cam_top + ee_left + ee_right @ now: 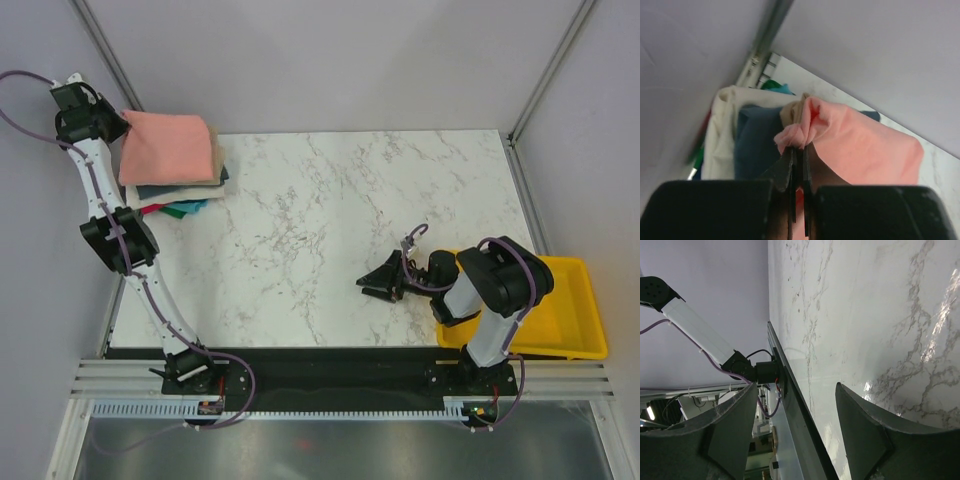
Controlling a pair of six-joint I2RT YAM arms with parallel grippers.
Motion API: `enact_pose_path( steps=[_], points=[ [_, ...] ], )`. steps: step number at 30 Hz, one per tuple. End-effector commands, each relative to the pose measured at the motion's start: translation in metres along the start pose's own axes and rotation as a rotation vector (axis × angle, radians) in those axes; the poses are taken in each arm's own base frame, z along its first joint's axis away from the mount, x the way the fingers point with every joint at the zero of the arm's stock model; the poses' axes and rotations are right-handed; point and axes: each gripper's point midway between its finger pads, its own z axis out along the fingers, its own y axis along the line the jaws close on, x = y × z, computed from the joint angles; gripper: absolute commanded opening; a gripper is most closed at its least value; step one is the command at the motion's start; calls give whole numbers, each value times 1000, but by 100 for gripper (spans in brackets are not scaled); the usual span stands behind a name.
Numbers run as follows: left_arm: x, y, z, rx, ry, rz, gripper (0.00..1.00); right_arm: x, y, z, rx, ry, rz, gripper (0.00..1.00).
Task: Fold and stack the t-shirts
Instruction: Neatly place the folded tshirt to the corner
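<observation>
Task stage: late, by judgement. Stack of folded soft cloth t-shirts [180, 188] sits at 10 o'clock corner of white marble-patterned tabletop [350, 190]. Large plain salmon-pink tee [170, 145] lies on top, with dark teal, white, green and red edges showing beneath. Left gripper [797, 150] closed tight, pinching bunched pink fold (matte, softly wrinkled knit). Right gripper [795, 430] at 4 o'clock, jaws wide, empty, over glossy slab near rigid yellow plastic tray [585, 320]. Likely remaining: release pink tee, square top layer.
</observation>
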Motion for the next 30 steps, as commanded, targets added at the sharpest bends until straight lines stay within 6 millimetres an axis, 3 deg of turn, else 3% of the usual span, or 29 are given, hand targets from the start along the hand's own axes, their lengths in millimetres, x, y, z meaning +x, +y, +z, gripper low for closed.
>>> enact_pose_path(
  steps=[1,3,7,11,14,15,19,21,24,28,30],
  points=[
    [-58,56,2,-244,-244,86,3,-23,73,-3,-299,-101,-349,71],
    [-49,59,15,-227,-228,91,5,-24,73,-2,-300,-100,-344,71],
    [-4,77,52,-206,-122,77,14,-25,73,-1,-300,-99,-338,71],
    [19,94,66,-265,-77,90,18,-24,73,-1,-301,-96,-338,71],
    [29,103,68,-294,-53,87,27,-25,73,-1,-301,-97,-340,71],
    [30,101,65,-296,-45,82,29,-25,74,-1,-302,-97,-341,71],
    [21,99,47,-330,-49,67,54,-25,74,-1,-303,-100,-347,71],
    [13,96,37,-334,-63,48,56,-24,74,-2,-302,-102,-349,71],
    [-9,88,12,-370,-115,38,65,-23,77,-4,-307,-105,-361,71],
    [-38,84,-33,-484,-201,31,89,-23,76,-4,-304,-108,-364,71],
    [-44,84,-45,-513,-223,26,94,-23,77,-5,-305,-112,-369,71]
  ],
)
